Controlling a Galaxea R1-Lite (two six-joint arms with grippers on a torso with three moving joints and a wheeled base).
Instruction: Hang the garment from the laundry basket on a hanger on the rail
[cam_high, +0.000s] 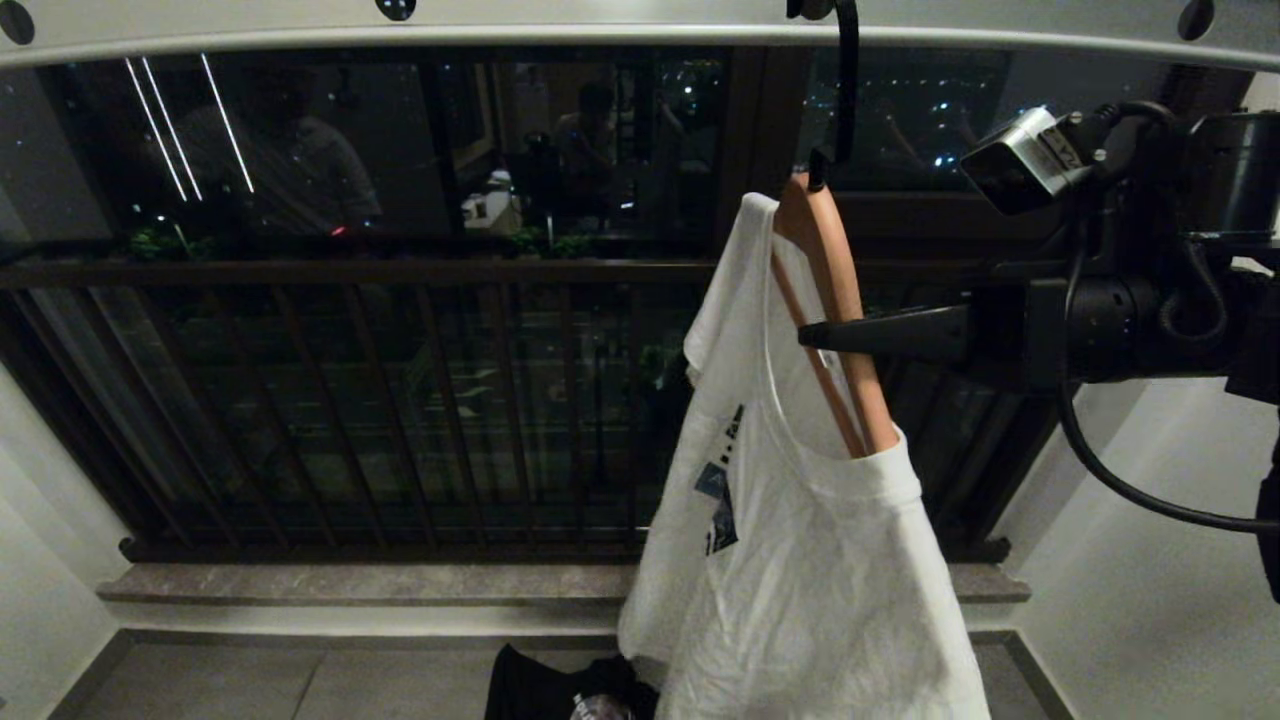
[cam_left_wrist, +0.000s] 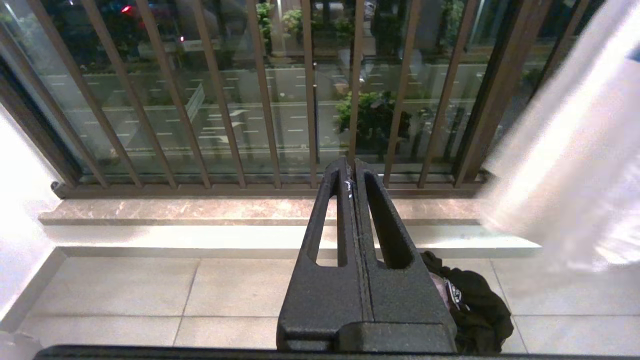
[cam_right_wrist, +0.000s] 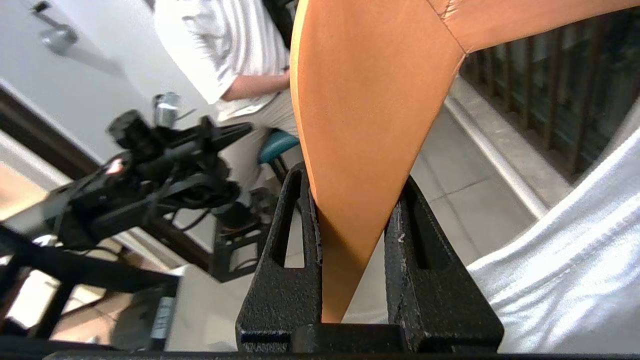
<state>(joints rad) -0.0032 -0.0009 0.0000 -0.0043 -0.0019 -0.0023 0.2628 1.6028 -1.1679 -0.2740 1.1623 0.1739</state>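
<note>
Shirt (cam_high: 800, 560) on hanger (cam_high: 835, 300), lower centre-right of frame, hook at rail (cam_high: 640, 35) top edge; right tool (cam_high: 815, 337) pinching hanger, left tool (cam_left_wrist: 352, 172) pressed together, idle; release remaining.

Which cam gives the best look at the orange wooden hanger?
Head view: the orange wooden hanger shows in part, black hook up at the pale grey rail, white T-shirt draped on it. Right wrist view shows only the arm clamped in the right gripper. Left wrist view: none.

Smooth wooden hanger (cam_high: 835, 290), crumpled white cloth garment (cam_high: 800, 580)
</note>
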